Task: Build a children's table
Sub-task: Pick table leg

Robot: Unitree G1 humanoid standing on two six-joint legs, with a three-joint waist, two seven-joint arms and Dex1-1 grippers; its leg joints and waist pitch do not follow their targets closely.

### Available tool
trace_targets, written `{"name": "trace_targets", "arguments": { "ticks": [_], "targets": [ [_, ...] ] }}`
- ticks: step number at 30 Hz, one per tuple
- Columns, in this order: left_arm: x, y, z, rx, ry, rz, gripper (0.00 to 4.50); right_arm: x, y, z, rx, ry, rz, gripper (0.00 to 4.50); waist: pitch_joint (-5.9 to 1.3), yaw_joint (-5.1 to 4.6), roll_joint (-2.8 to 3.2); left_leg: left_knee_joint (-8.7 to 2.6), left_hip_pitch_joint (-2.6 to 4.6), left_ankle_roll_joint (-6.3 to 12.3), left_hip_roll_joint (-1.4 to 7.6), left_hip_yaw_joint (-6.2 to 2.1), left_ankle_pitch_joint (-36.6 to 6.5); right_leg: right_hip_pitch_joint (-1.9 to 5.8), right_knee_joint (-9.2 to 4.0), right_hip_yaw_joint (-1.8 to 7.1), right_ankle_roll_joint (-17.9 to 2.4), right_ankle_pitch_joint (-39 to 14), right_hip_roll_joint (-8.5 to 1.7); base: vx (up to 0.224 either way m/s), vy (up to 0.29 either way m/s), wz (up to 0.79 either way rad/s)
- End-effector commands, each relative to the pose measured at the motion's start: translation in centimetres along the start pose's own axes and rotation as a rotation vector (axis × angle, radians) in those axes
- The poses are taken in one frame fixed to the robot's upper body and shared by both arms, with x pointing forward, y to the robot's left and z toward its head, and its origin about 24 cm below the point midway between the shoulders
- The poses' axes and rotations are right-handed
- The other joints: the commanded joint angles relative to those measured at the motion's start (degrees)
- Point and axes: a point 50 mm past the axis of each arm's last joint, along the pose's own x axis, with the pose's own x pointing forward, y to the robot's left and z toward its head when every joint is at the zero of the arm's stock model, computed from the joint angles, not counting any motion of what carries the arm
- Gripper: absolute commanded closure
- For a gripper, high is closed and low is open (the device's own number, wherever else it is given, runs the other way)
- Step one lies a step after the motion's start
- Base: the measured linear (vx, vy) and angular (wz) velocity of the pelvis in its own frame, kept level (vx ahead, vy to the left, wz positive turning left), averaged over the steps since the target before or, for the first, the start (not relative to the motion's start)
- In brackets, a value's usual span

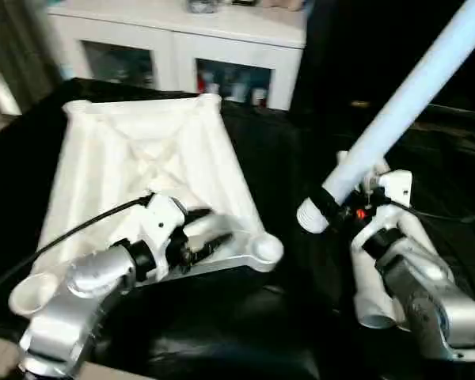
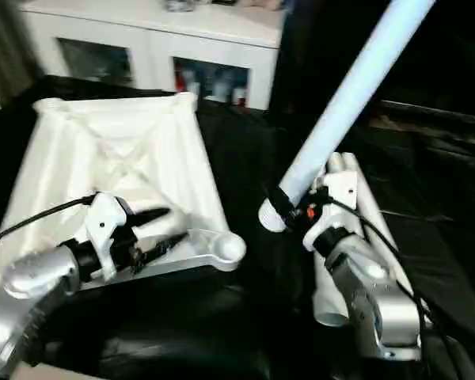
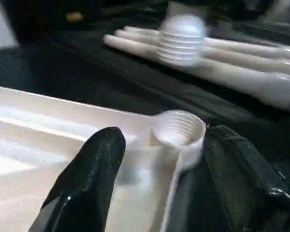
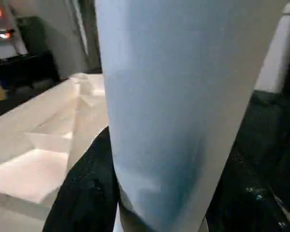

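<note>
Left eye view gives you the tabletop (image 1: 150,166) lying underside up on the black-covered bench (image 1: 261,332), its ribs crossing in the middle and round sockets at its corners. Your left gripper (image 1: 208,235) sits at the near right part of that tabletop, its two black fingers (image 3: 84,179) spread apart on either side of the raised edge rib, holding nothing you can see. Just past those fingers, in the left wrist view, is the near right corner socket (image 3: 178,128), threaded inside.

Your right gripper (image 2: 294,207) is closed around a long white leg (image 1: 404,103) close to its lower end. That leg is off the bench and tilted, rising up and to the right out of the picture, with its ribbed lower tip (image 1: 309,216) hanging to the right of the near right socket, apart from it. In the right wrist view the leg stands between the dark fingers (image 4: 84,188).

More white legs (image 2: 344,237) lie side by side on the bench under your right arm. On the far side stands a white cabinet (image 1: 182,47) with glass doors.
</note>
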Motion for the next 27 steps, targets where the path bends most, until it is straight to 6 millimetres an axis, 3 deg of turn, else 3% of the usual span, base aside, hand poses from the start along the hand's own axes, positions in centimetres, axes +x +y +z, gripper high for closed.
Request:
{"name": "trace_targets", "arguments": {
  "ticks": [1,2,3,4,5,6,7,8,9,10,11,12,13,14,15,16,17,18,22,27],
  "targets": [
    [0.4,-0.3,0.2,-0.014,0.013,-0.087,1.12,-0.3,-0.2,0.7,-0.016,-0.011,0.031,2.61,-3.19,-0.22,1.97,-4.08,0.38,1.14,3.83,-1.35,-7.5,2.27,-4.93,4.69,-5.2,-4.1,-6.9,0.0,0.0,0.0],
    [0.6,-0.1,0.0,0.015,0.06,-0.131,1.08,-0.6,0.0,0.9,-0.034,0.006,0.077,2.61,-3.1,-0.44,1.45,-4.02,0.34,1.46,3.77,-1.12,-8.1,2.58,-5.35,4.72,-5.1,-4.7,-6.95,0.0,0.0,0.0],
    [0.9,0.2,-0.1,0.051,0.096,-0.142,0.91,-0.9,0.0,1.2,-0.045,0.019,0.105,2.61,-3.18,-0.37,1.33,-3.97,0.46,1.85,3.62,-1.05,-7.8,2.71,-5.47,4.72,-4.6,-5.1,-6.81,0.0,0.0,0.0],
    [1.0,0.3,-0.3,0.075,0.12,-0.151,0.77,-1.0,0.0,1.3,-0.051,0.027,0.122,2.61,-3.13,-0.31,1.28,-3.89,0.29,2.46,3.49,-0.9,-6.6,2.76,-5.48,4.83,-3.7,-5.2,-6.74,0.0,0.0,0.0],
    [1.3,0.4,-0.4,0.091,0.138,-0.155,0.71,-1.2,0.0,1.5,-0.061,0.034,0.129,2.61,-3.12,-0.42,0.84,-3.91,-0.22,2.72,3.31,-0.86,-5.3,3.23,-5.53,4.79,-2.7,-6.2,-6.96,0.0,0.0,0.0],
    [1.3,0.4,-0.4,0.091,0.138,-0.155,0.71,-1.2,0.0,1.5,-0.061,0.034,0.129,2.61,-3.26,-0.37,1.1,-3.82,-0.15,2.63,3.41,-0.88,-5.1,3.16,-5.51,4.75,-2.5,-6.9,-7.1,0.0,0.0,0.0],
    [2.1,0.4,-0.8,0.132,0.189,-0.193,0.72,-1.5,-0.5,1.9,-0.056,0.037,0.104,2.61,-3.15,-1.0,-0.79,-3.89,-0.35,3.04,3.4,-0.55,-4.5,3.35,-5.94,4.74,-1.6,-8.2,-6.99,0.0,0.0,0.0],
    [2.4,0.3,-1.0,0.157,0.209,-0.206,0.72,-1.7,-0.8,2.0,-0.05,0.037,0.086,2.61,-3.29,-0.65,0.43,-3.95,-0.05,2.93,3.43,-0.76,-4.0,2.94,-5.78,4.65,-1.3,-9.8,-7.01,0.0,0.0,0.0],
    [2.9,0.2,-1.2,0.162,0.222,-0.22,0.72,-1.9,-1.1,2.1,-0.04,0.039,0.068,2.61,-3.25,-0.83,0.47,-3.88,0.04,2.95,3.48,-0.61,-4.2,2.81,-5.96,4.74,-1.2,-10.1,-7.06,0.0,0.0,0.0],
    [3.2,0.3,-1.3,0.175,0.232,-0.211,0.72,-1.9,-1.2,2.1,-0.035,0.036,0.058,2.61,-3.02,-1.04,-0.93,-4.03,-0.42,2.96,3.26,-0.56,-3.5,3.26,-5.76,4.72,-0.8,-10.1,-7.0,0.0,0.0,0.0],
    [3.5,0.4,-1.4,0.177,0.236,-0.209,0.72,-2.0,-1.3,2.1,-0.031,0.031,0.045,2.61,-3.23,-1.1,-0.73,-3.89,-0.08,2.82,3.44,-0.43,-3.7,2.98,-6.01,4.65,-0.6,-11.3,-7.2,0.0,0.0,0.0],
    [3.9,0.7,-1.5,0.183,0.247,-0.208,0.72,-2.0,-1.3,2.2,-0.02,0.022,0.038,2.61,-3.26,-1.1,-0.03,-3.89,-0.17,2.65,3.4,-0.55,-3.6,3.0,-5.87,4.67,-0.9,-11.0,-7.27,0.0,0.0,0.0],
    [4.0,0.8,-1.6,0.188,0.255,-0.207,0.72,-1.9,-1.3,2.3,-0.013,0.015,0.035,2.61,-3.32,-1.27,-0.31,-3.88,-0.08,2.69,3.47,-0.53,-3.5,2.93,-6.06,4.64,-0.8,-10.0,-7.11,0.0,0.0,0.0],
    [4.2,1.0,-1.6,0.177,0.258,-0.215,0.72,-2.0,-1.1,2.3,-0.016,0.014,0.039,2.61,-3.47,-1.31,0.17,-3.89,-0.02,2.49,3.65,-0.77,-3.2,2.97,-5.61,4.61,-1.5,-7.6,-7.2,0.0,0.0,0.0],
    [4.2,1.1,-1.7,0.171,0.26,-0.219,0.72,-2.0,-0.9,2.3,-0.02,0.015,0.043,2.61,-3.46,-1.55,-0.16,-3.85,-0.07,2.46,3.64,-0.71,-3.3,2.98,-5.59,4.59,-1.8,-6.6,-7.08,0.0,0.0,0.0],
    [4.2,1.2,-1.8,0.172,0.271,-0.224,0.72,-2.1,-0.8,2.2,-0.023,0.019,0.046,2.61,-3.56,-1.57,0.3,-3.77,0.2,2.3,3.72,-0.74,-3.6,2.91,-5.61,4.6,-2.6,-5.0,-7.13,0.0,0.0,0.0],
    [4.2,1.3,-1.8,0.173,0.272,-0.224,0.91,-2.1,-0.8,2.2,-0.023,0.02,0.047,2.61,-3.51,-1.63,-0.09,-3.81,-0.01,2.33,3.64,-0.75,-3.8,3.2,-5.35,4.6,-3.2,-3.9,-7.14,0.0,0.0,0.0],
    [4.1,1.6,-2.0,0.183,0.287,-0.219,1.02,-2.3,-0.6,2.0,-0.025,0.029,0.048,2.61,-3.5,-1.48,0.53,-3.74,-0.05,2.44,3.54,-0.74,-3.8,3.16,-5.46,4.65,-3.3,-3.9,-7.25,0.0,0.0,0.0],
    [3.9,2.3,-2.1,0.179,0.3,-0.198,1.22,-2.6,-0.7,1.8,-0.03,0.048,0.038,2.61,-3.42,-1.6,-0.15,-3.82,0.03,2.44,3.64,-0.66,-4.4,3.2,-5.69,4.54,-3.5,-6.2,-7.17,0.0,0.0,0.0],
    [3.7,3.0,-2.5,0.171,0.319,-0.187,1.6,-2.4,-0.3,1.8,-0.026,0.062,0.058,2.61,-3.24,-1.54,-0.21,-3.87,0.06,2.43,3.51,-0.57,-5.0,3.14,-6.09,4.58,-2.7,-10.2,-7.29,0.0,0.0,0.0]
  ]
}}
